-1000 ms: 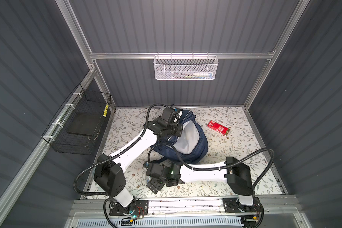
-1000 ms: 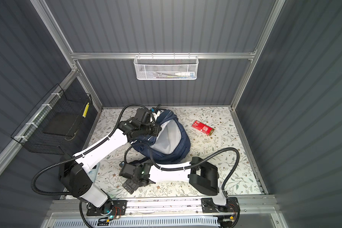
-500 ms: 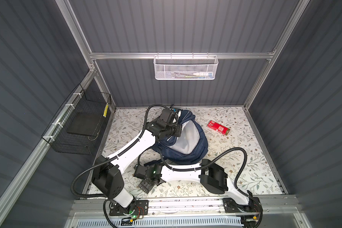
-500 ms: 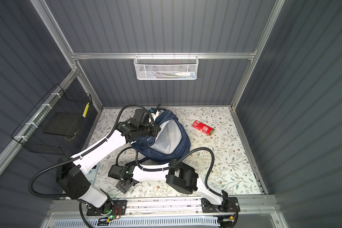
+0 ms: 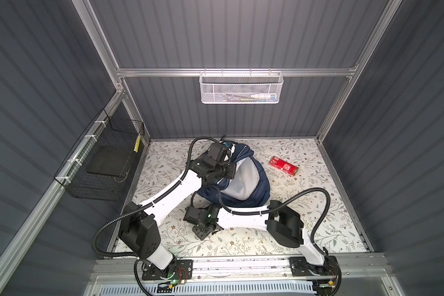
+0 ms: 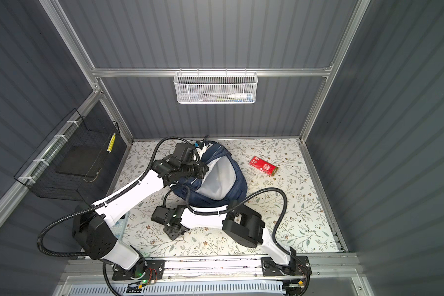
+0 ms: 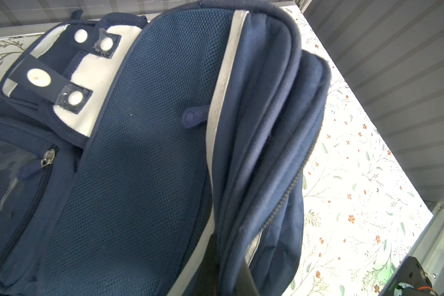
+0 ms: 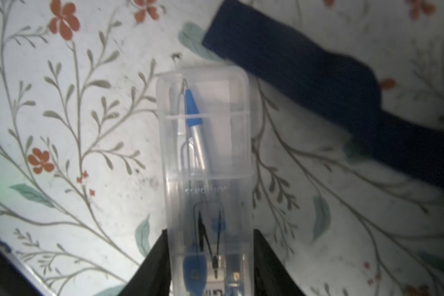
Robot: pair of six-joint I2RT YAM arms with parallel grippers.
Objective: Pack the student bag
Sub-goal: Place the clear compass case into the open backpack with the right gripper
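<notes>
Down low, right claw (image 8: 210, 232) tight on cropped clear case (image 8: 205, 123); half-hidden left claw (image 7: 217, 244) tight on student bag (image 7: 139, 153).

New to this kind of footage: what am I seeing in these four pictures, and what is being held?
Two white robot arms work over a flowered table. Two pictures look down from overhead, nearly alike; two come from cameras on the arms' wrists. On the table lie a navy backpack, a red box and a clear case with a drawing compass inside. A white mesh basket and a black wire basket hang on the walls. The left arm's fingers pinch the backpack's edge. The right arm's fingers grip the sides of the clear case, which lies on the table.
</notes>
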